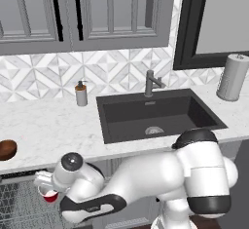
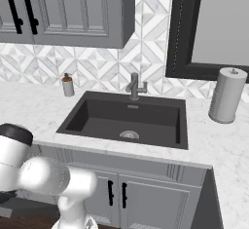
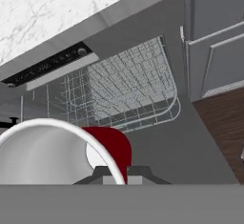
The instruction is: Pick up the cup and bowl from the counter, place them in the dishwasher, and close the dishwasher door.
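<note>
My gripper (image 1: 48, 189) hangs low in front of the counter (image 1: 53, 125), shut on the red cup (image 1: 50, 196). In the hand view the cup (image 3: 113, 147) sits close up, its white rim and inside facing the camera. Just beyond it the dishwasher (image 3: 47, 66) stands open, its grey wire rack (image 3: 125, 86) under the dark top strip. That rack (image 1: 18, 204) also shows at the lower left of the left base view. The dark brown bowl (image 1: 7, 149) rests on the counter at the far left edge. The dishwasher door is lowered open beneath the rack.
A dark sink (image 1: 155, 113) with a faucet (image 1: 151, 83) is set into the counter's middle. A soap dispenser (image 1: 80, 94) stands at its back left, a paper towel roll (image 1: 232, 77) at the right. Grey cabinet doors (image 3: 214, 61) flank the dishwasher above a wood floor (image 3: 224, 127).
</note>
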Motion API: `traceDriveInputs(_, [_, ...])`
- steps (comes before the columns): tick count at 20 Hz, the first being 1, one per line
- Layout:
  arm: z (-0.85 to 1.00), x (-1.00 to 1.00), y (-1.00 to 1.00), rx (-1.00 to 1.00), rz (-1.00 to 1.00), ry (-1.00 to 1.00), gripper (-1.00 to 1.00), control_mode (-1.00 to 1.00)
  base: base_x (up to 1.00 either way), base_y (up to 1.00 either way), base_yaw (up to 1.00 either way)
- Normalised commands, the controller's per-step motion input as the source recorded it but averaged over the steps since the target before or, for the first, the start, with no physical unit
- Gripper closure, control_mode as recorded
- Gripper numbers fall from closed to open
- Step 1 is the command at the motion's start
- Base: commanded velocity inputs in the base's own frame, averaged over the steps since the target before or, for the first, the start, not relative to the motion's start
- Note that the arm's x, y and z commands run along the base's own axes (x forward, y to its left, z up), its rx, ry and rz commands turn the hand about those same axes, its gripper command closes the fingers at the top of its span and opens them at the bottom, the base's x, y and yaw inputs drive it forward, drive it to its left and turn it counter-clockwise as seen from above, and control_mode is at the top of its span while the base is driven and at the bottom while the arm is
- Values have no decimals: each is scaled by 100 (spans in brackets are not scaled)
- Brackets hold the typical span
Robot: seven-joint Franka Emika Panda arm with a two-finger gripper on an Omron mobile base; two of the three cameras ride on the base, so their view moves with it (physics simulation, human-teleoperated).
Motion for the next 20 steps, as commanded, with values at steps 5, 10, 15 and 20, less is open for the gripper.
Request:
traceDriveInputs(5, [-21,0,27,0,0,-3,100,-100,0,0,0])
traceDriveInputs(10, [-30,4,20,-1,0,-4,100,-100,0,0,0])
traceDriveInputs(15, [-25,8,29,-3,0,-2,100,-100,0,0,0])
traceDriveInputs(20, [-10,23,28,-2,0,0,100,-100,0,0,0])
